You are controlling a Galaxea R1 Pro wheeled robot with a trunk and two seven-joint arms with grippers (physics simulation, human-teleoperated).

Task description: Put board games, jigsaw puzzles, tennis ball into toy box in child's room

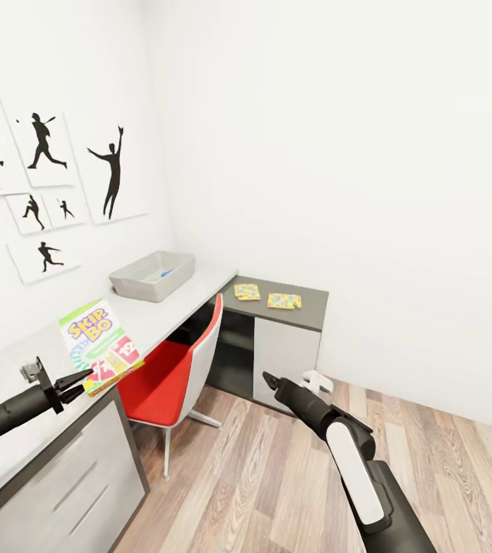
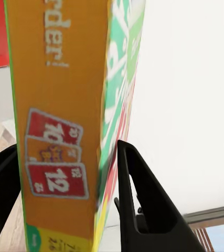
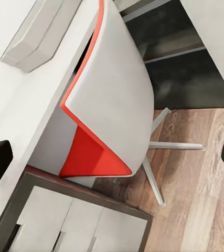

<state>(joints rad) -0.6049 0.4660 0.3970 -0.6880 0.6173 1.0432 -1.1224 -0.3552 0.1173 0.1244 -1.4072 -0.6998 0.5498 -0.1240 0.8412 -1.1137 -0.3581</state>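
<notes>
Right gripper point(image 1: 269, 378), nearest the head camera, hangs low over the wood floor by the red chair point(image 1: 170, 376), its jaws spread wide and holding nothing. Left gripper point(image 1: 84, 379) reaches out level over the table's point(image 1: 15, 369) front edge, jaws closed on the lower edge of the Skip-Bo board game point(image 1: 98, 345), held tilted. Carrying this game to the toy box point(image 1: 153, 276) looks like the step in hand; the bin sits further along the table against the wall, so the next move calls for advancing and lifting over its rim. Two jigsaw puzzles point(image 1: 267, 296) lie on the dark corner section.
</notes>
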